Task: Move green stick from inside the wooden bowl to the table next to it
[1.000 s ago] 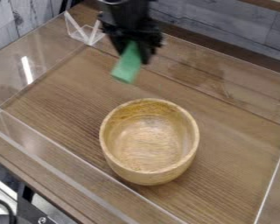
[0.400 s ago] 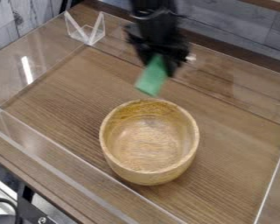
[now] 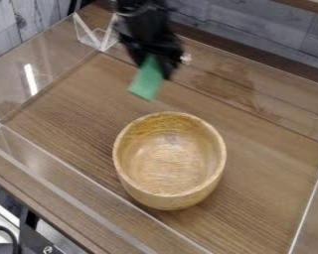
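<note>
The green stick (image 3: 147, 81) hangs tilted in the air, its upper end clamped between the black fingers of my gripper (image 3: 151, 58), which is shut on it. It is above the table (image 3: 69, 109), behind and to the left of the wooden bowl (image 3: 171, 159). The bowl stands upright near the front middle with nothing inside it. The stick's lower end is clear of the bowl's rim and is not touching the tabletop.
Clear acrylic walls (image 3: 29, 69) run around the table's edges. A small clear bracket (image 3: 95, 30) sits at the back left corner. Bare wood-grain surface lies to the left of and behind the bowl.
The gripper with the green stick swung to the right toward the bowl's far rim, then came back left to about where it was a second ago.
</note>
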You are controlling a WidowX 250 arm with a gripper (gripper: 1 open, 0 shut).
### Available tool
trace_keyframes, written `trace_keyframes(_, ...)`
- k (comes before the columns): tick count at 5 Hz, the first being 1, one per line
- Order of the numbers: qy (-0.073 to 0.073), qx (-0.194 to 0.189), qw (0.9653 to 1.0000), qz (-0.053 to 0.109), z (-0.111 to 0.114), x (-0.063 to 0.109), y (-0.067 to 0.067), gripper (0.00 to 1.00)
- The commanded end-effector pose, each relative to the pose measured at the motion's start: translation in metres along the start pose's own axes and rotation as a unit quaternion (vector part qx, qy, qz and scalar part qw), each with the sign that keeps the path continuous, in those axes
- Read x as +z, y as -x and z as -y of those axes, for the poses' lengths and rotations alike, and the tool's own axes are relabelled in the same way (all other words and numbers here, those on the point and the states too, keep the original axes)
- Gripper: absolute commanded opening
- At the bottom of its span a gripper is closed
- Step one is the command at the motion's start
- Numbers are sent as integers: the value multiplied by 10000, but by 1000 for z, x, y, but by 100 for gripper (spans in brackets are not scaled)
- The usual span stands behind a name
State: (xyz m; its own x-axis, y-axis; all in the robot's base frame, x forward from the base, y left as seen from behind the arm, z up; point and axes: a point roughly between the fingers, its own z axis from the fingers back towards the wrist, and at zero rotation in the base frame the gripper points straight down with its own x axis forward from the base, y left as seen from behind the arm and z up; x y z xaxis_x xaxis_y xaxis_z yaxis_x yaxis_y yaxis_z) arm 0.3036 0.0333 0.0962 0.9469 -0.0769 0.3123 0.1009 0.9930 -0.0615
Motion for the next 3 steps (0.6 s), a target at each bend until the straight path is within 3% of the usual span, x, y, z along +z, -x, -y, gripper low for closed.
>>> trace_keyframes(1, 31, -222, 9991, 348, 37, 10, -13, 0)
trace_keyframes(3, -294, 54, 9988, 385, -46, 17, -3, 0)
